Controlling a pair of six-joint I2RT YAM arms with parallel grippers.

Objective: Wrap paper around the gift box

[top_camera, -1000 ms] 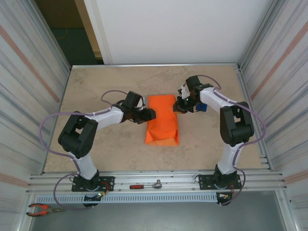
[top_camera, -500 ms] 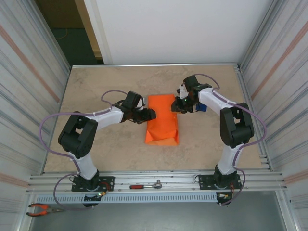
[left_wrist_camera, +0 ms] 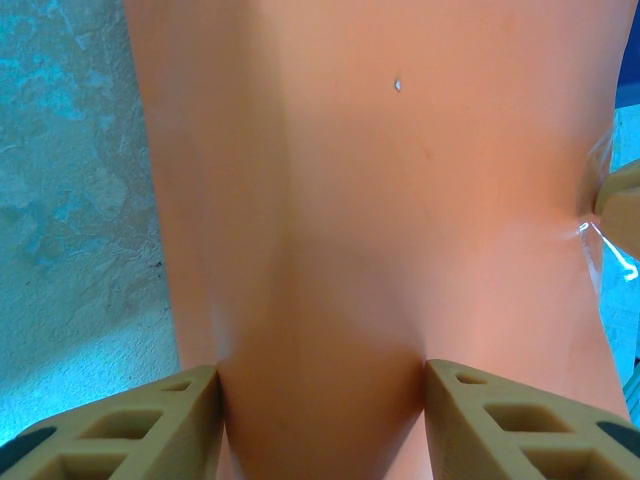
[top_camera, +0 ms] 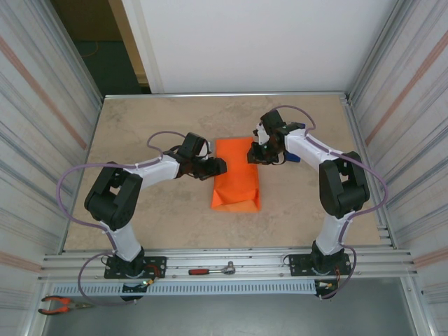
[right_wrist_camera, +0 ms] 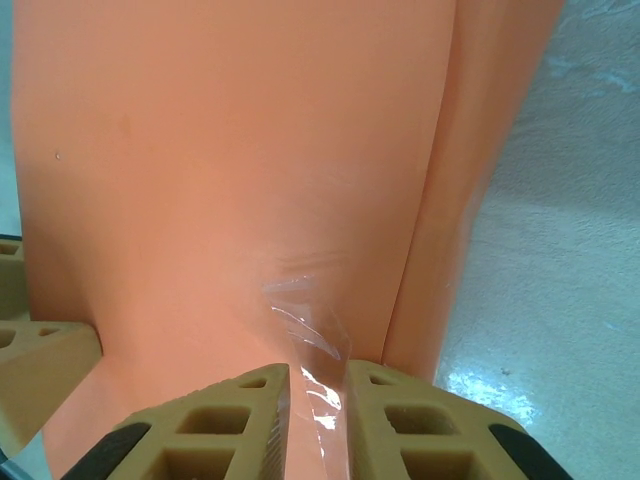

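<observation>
Currently on the taping step, as I judge it.

Left gripper point(top_camera: 218, 168): jaws about half apart, fingers point(left_wrist_camera: 150, 425) set either side of a fold of the paper point(top_camera: 236, 183), both inner faces touching it. I read this as a steadying clamp on the parcel's left flank.

Paper: folded round a box-shaped form, lying mid-table point(top_camera: 154, 126) between my two arms. The box itself I take to be underneath.

Right gripper point(top_camera: 257, 153): at the parcel's right long edge, jaws a narrow slit apart. A strip of clear tape point(right_wrist_camera: 315, 345) sits in the slit and runs onto the paper beside the overlap edge. Whether the jaws pinch the tape I cannot tell.

To do this well:
- Hold the left clamp fixed so the parcel cannot slide.
- Part the right jaws just enough to free the tape without lifting it.
- Press a fingertip flat along the strip, across the seam.

Risks: tape clinging to a finger and peeling up; thin paper creasing under too hard a press.
</observation>
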